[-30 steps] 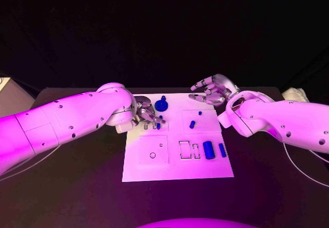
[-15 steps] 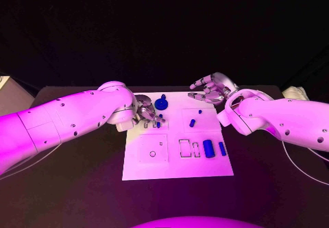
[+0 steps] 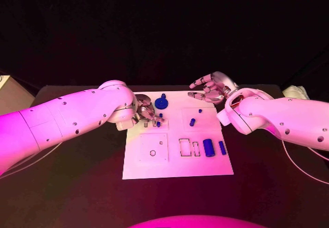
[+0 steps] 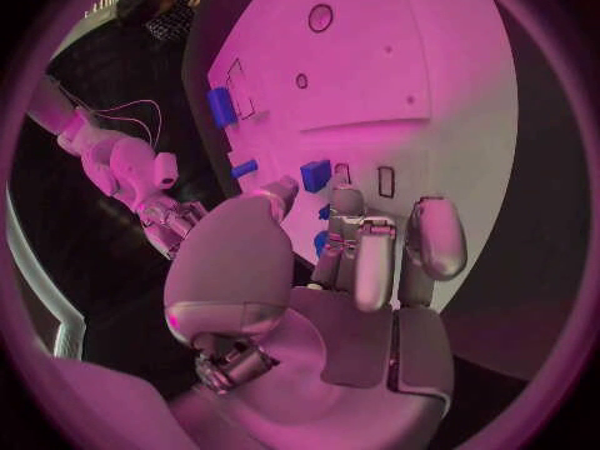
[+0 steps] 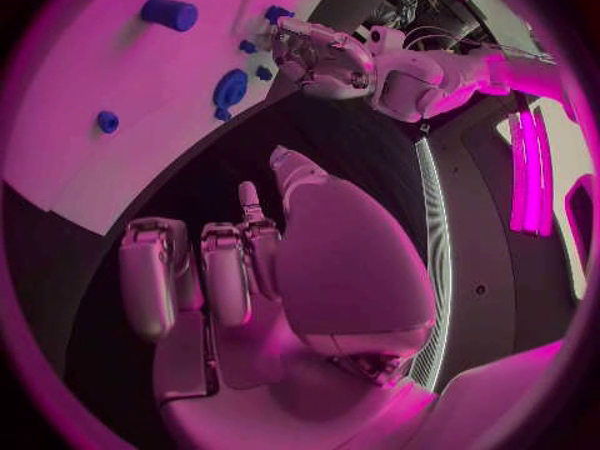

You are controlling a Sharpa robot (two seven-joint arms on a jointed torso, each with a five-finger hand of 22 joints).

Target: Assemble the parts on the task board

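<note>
Over task board [image 3: 177, 166], left hand [image 3: 145, 114] curls down, right hand [image 3: 212, 88] splays, empty.

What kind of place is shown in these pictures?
Probably a robotics lab or demo booth: a black table against a dark backdrop, a white task board with small blue parts, under coloured light.

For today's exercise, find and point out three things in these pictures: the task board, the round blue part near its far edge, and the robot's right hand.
task board [image 3: 178, 166]: head view, bare white surface near its near edge.
round blue part [image 3: 161, 103]: head view, middle of the disc.
right hand [image 3: 214, 88]: head view, middle of the palm, fingers spread.
</note>
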